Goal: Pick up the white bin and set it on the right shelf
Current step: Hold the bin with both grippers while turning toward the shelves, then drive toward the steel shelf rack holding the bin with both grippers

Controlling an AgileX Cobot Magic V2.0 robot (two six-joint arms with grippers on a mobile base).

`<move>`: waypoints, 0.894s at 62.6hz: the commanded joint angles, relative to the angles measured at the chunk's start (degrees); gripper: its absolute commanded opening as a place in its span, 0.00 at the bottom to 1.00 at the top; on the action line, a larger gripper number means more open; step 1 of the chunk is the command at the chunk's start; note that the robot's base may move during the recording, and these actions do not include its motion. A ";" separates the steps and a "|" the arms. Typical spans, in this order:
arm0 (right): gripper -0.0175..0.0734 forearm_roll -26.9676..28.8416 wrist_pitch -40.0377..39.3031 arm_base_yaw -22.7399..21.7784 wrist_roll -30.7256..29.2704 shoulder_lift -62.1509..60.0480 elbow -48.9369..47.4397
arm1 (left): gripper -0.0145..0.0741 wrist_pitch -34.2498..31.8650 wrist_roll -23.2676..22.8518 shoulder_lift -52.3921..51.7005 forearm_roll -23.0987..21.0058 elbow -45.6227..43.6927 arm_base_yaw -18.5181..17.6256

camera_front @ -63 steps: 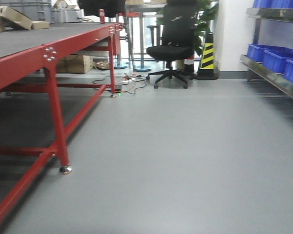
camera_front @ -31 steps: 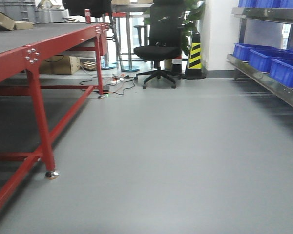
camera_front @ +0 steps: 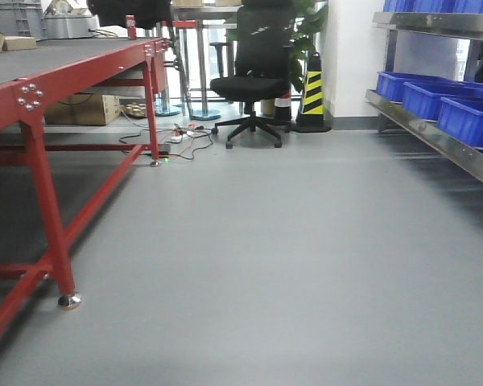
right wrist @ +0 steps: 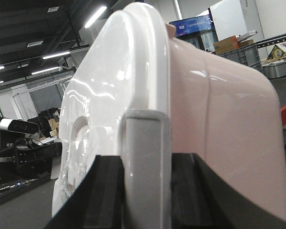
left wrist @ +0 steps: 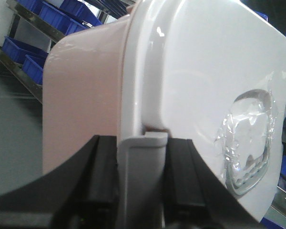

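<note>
The white bin [left wrist: 83, 100] fills both wrist views, a pale pinkish tub with a flat white lid [left wrist: 205, 67]. My left gripper [left wrist: 142, 145] is shut on a grey latch [left wrist: 143, 171] at the lid's edge. My right gripper [right wrist: 147, 162] is shut on the grey latch [right wrist: 147, 157] at the opposite end of the bin [right wrist: 224, 129]. The bin is held off the floor between the two. The right shelf [camera_front: 439, 138], a steel rack, runs along the right of the front view and also shows in the left wrist view [left wrist: 20, 66]. The bin and grippers are out of the front view.
Blue crates [camera_front: 419, 98] sit on the steel shelf. A red-framed table [camera_front: 34, 96] stands at the left, with a cardboard box [camera_front: 80, 108] under it. A black office chair [camera_front: 253, 80], a yellow-black cone [camera_front: 311, 90] and floor cables [camera_front: 177, 143] are at the back.
The front view has swung to the right: the table, chair and cone have slid left, and more of the steel shelf with its blue crates shows.
</note>
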 commanded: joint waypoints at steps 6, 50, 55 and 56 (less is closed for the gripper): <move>0.29 4.05 15.29 2.09 -0.66 -2.11 -2.04 | 0.03 13.50 2.81 -2.24 -3.31 -2.30 -1.80; 0.29 4.05 15.24 2.09 -0.66 -2.11 -2.04 | 0.03 13.50 2.81 -2.24 -3.40 -2.30 -1.80; 0.29 4.05 15.24 2.09 -0.66 -2.11 -2.04 | 0.03 13.50 2.81 -2.24 -3.40 -2.30 -1.80; 0.29 4.05 15.24 2.09 -0.66 -2.11 -2.04 | 0.03 13.50 2.81 -2.24 -3.40 -2.30 -1.80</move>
